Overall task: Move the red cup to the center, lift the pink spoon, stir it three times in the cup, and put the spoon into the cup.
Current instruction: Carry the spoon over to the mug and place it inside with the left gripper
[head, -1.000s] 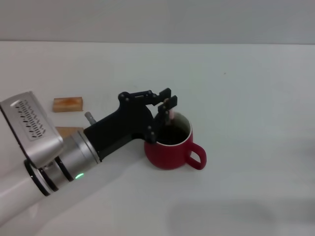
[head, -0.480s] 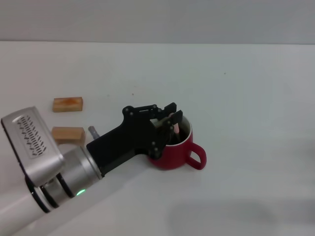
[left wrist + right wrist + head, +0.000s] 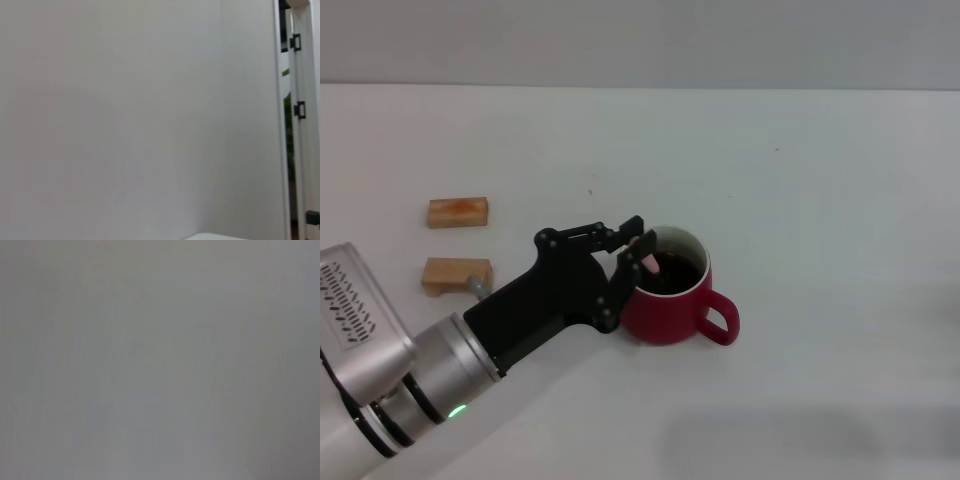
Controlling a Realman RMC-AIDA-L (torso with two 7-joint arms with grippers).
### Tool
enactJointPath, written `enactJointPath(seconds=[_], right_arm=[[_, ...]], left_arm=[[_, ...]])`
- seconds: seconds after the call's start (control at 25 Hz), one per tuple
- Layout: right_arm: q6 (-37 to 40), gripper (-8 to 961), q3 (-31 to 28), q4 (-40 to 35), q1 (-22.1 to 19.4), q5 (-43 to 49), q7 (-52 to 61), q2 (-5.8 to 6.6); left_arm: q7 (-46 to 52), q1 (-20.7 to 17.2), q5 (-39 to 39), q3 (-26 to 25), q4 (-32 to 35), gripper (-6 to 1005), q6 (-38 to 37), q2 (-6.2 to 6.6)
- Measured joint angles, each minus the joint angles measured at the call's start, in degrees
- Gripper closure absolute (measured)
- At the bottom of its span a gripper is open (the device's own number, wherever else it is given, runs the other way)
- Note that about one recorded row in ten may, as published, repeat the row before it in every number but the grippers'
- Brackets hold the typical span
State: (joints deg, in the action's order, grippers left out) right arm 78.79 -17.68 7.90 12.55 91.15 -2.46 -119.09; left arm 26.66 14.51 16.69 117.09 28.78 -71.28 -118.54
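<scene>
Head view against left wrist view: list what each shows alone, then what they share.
Only the head view shows the work: the left pincer at the near-left rim of the red cup, shut on the pink spoon, whose lower end dips into the dark liquid. Two wooden blocks lie to the robot's left on the white table. Only the left wrist view shows a blank wall and a white door frame with black hinges. Shared: neither shows the right pincer; no object appears in both.
</scene>
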Motion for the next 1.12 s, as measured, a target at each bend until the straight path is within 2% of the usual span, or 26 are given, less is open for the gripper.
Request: enactJointPath(seconds=[0.24, 1.12], right_arm=[[0.2, 954, 0.3, 0.2, -0.2, 0.0, 0.0, -0.06], [0.9, 953, 0.3, 0.1, -1.1, 0.0, 0.0, -0.04]], left_arm=[[-0.9, 0.0, 0.0, -1.0, -0.1, 787, 0.1, 0.17], [-0.5, 6.6, 0.0, -0.8, -1.1, 778, 3.5, -0.40]])
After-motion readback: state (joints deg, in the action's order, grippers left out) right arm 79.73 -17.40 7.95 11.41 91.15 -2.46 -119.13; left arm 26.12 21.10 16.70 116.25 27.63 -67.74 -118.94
